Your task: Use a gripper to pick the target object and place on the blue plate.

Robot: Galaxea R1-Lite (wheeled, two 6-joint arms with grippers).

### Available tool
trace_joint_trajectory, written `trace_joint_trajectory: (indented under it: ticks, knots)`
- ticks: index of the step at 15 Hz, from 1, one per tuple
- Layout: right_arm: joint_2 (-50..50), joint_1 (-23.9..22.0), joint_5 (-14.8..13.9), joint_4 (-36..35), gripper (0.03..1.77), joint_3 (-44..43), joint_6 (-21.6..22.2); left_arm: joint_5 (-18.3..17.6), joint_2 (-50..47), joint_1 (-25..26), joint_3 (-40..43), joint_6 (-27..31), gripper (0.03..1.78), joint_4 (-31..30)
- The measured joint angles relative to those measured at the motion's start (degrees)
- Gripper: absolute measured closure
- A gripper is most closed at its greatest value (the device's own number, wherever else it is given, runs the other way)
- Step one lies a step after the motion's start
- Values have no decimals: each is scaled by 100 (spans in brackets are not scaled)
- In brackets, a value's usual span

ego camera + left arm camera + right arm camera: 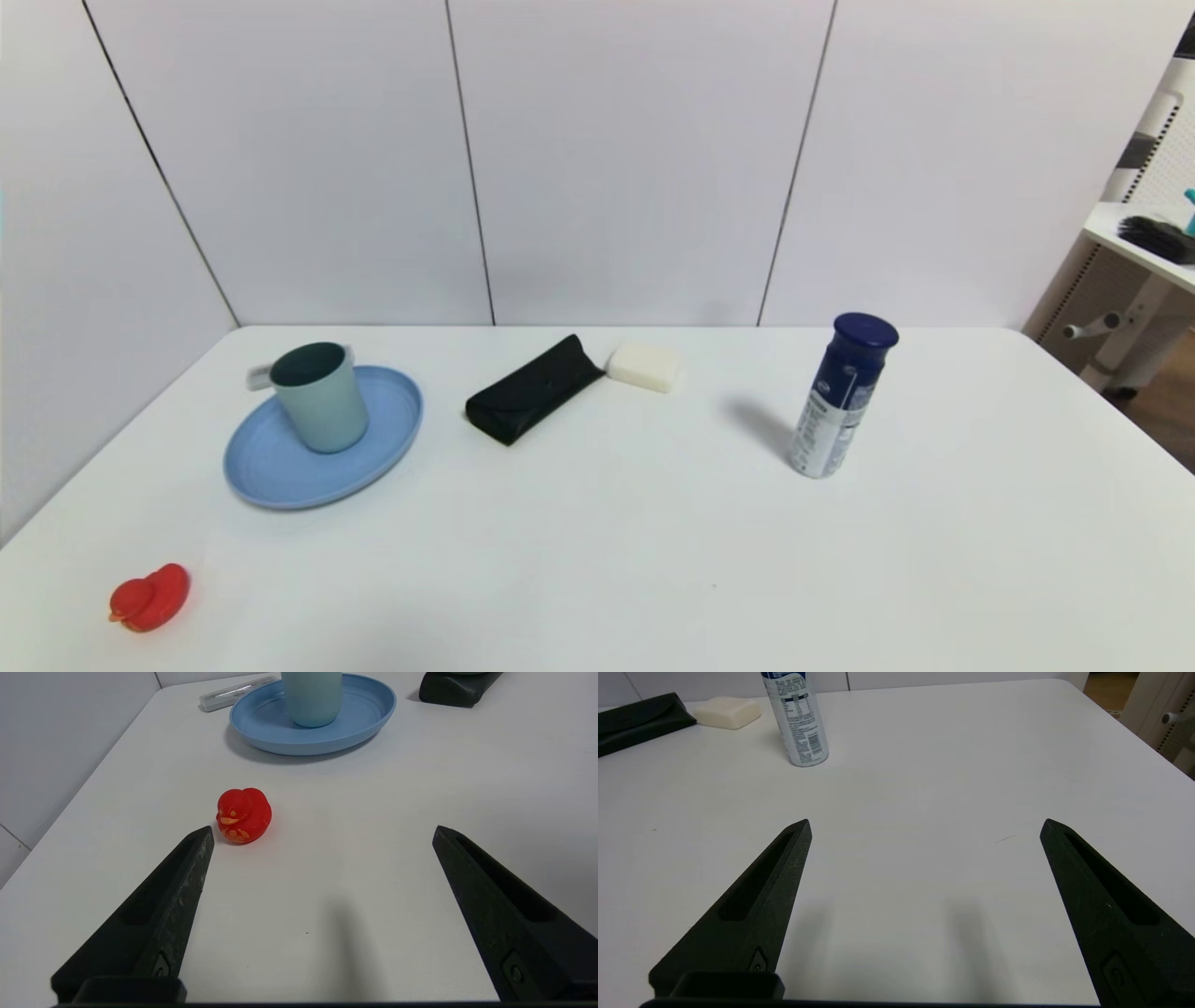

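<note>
- One white table (597, 560) fills your view, backed by white wall panels (635, 159); a shelf unit (1134, 280) stands off to the right.
- Your blue plate (280, 467) holds the cup (319, 397), upright on its far half.
- Behind the plate lies what may be a clear case (236, 693).
- Scattered around: red duck (243, 815), black case (532, 389), white block (644, 366), spray can (845, 397).
- Left gripper (322, 833) and right gripper (924, 826) both hang spread wide, holding nothing.
</note>
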Motion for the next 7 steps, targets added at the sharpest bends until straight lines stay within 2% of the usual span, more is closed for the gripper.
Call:
trace_joint_trajectory:
  ticks: [7]
  knots:
    - [2,0,-5,2,11,0,2,5,0,0,0,-2,12,0]
